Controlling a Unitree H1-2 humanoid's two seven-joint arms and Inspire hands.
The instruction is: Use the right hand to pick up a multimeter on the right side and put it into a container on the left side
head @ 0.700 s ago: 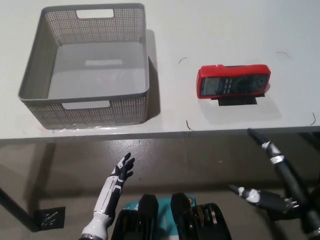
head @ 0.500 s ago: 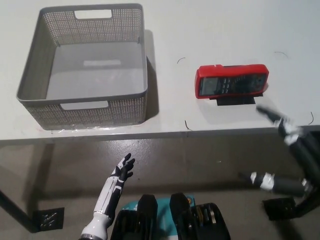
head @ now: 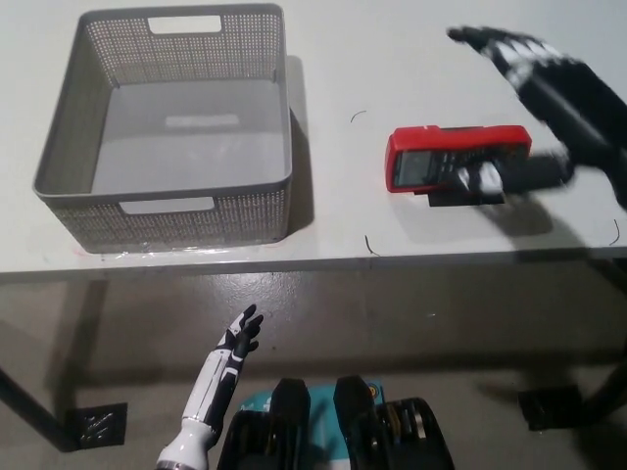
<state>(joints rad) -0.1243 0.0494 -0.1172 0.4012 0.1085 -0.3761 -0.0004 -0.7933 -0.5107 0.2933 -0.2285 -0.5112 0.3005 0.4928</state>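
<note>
On table, right side:
multimeter (head: 457,158): red case, dark face, lying flat and lengthwise left-right on the white table (head: 411,59); sits on a small black stand (head: 468,199) that shows under its lower edge.
right hand (head: 549,117): black, above the multimeter's right end, spread wide and holding nothing; long fingers (head: 500,47) reach up-left past the meter's top edge, 1 lower digit with a pale tip overlaps the meter's lower right part in the view. Contact with the case: cannot tell, view is blurred there.
shadow: dark patch on the table just right of and below the meter, under the hand.
container (head: 167,127): grey perforated basket with cut-out handles, upright on the left of the table, well apart from the multimeter, nothing inside.
pen marks (head: 359,116): thin curved lines on the table between basket and meter, more near the right edge.
left hand (head: 235,343): white with dark fingers, idle below the table's front edge at lower left, fingers extended and slightly apart, empty.
floor (head: 392,323): brown-grey, visible below the table edge.
</note>
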